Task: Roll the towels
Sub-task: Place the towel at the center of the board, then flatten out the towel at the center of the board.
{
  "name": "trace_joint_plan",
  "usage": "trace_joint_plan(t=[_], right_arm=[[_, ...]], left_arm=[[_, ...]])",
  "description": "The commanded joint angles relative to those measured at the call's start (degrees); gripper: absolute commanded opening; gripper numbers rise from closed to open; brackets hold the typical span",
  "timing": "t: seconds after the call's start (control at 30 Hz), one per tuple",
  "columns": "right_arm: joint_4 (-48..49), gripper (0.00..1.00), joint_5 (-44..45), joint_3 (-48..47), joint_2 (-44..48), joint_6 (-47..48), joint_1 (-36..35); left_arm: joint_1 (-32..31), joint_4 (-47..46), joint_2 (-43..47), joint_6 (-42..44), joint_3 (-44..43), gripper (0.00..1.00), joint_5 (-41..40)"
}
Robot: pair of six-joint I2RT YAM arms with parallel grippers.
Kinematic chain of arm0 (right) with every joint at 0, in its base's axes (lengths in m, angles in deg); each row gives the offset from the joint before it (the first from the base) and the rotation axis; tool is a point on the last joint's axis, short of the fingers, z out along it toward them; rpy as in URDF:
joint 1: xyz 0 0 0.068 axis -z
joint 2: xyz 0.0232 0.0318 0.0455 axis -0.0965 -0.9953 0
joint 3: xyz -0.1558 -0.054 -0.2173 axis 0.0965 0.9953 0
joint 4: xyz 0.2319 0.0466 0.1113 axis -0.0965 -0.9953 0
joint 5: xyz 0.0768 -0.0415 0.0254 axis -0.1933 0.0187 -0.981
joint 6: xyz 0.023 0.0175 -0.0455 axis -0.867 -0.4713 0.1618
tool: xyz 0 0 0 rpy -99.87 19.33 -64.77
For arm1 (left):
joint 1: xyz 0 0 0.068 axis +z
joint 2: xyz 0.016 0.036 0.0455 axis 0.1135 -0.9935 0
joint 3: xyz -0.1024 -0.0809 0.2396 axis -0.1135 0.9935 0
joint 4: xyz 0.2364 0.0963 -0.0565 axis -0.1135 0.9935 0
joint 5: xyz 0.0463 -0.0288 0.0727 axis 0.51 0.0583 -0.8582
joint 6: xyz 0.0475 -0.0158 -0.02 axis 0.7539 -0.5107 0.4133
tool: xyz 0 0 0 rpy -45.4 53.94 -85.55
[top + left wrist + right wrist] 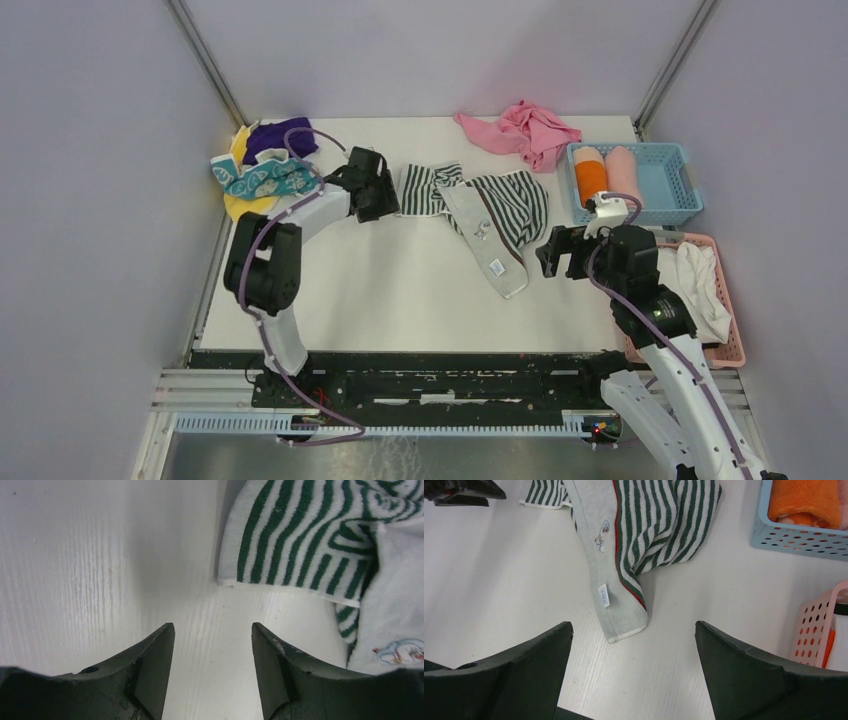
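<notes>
A green-and-white striped towel [485, 208] with a grey underside lies crumpled in the middle of the white table; it also shows in the left wrist view [305, 535] and the right wrist view [644, 525]. My left gripper [376, 196] is open and empty, just left of the towel's left corner; its own view shows it [212, 630] over bare table. My right gripper [560, 252] is open and empty, to the right of the towel's lower grey flap [621, 612]; it shows in its own view too [634, 630].
A pink towel [525, 130] lies at the back. A pile of purple, yellow and teal towels [262, 165] is at the back left. A blue basket [672, 180] holds an orange roll [591, 175] and a pink roll. A pink basket [728, 300] holds white cloth.
</notes>
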State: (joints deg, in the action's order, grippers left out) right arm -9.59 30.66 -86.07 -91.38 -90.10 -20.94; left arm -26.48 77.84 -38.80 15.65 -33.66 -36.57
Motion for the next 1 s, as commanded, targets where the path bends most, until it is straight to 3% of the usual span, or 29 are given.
trace_joint_plan(t=[0.0, 0.17, 0.37, 0.47, 0.53, 0.63, 0.77, 0.97], right_arm=[[1.3, 1.00, -2.1, -1.6, 0.2, -0.7, -0.2], [1.8, 1.00, -2.9, -1.3, -0.8, -0.9, -0.2], [1.8, 1.00, -3.6, -1.3, -1.6, -0.9, -0.3], [2.1, 1.00, -4.0, -1.1, -1.9, -0.9, -0.2], [2.4, 1.00, -4.9, -0.9, -2.6, -0.9, -0.2], [2.4, 0.98, -6.7, -0.9, -5.3, -1.0, -0.2], [3.6, 0.93, -11.1, -1.0, -11.2, -1.5, -0.3], [8.3, 0.89, -11.0, -2.4, -23.6, -2.1, -7.0]], left_arm=[[-1.6, 2.1, -6.7, 2.0, -8.9, 0.64, -8.7], [-5.0, 6.0, -14.0, 5.6, -15.8, 0.64, -16.0], [-7.3, 9.0, -20.0, 7.1, -19.5, 0.61, -18.7], [-8.4, 10.1, -21.8, 7.0, -19.2, 0.54, -18.5], [-8.8, 9.8, -21.8, 6.5, -17.9, 0.43, -17.8], [-8.7, 8.9, -19.6, 6.4, -15.4, 0.23, -18.3], [-8.0, 9.1, -11.3, 7.9, -11.0, 0.07, -20.1], [-5.2, 11.2, 4.9, 9.1, -4.1, 0.03, -16.7]])
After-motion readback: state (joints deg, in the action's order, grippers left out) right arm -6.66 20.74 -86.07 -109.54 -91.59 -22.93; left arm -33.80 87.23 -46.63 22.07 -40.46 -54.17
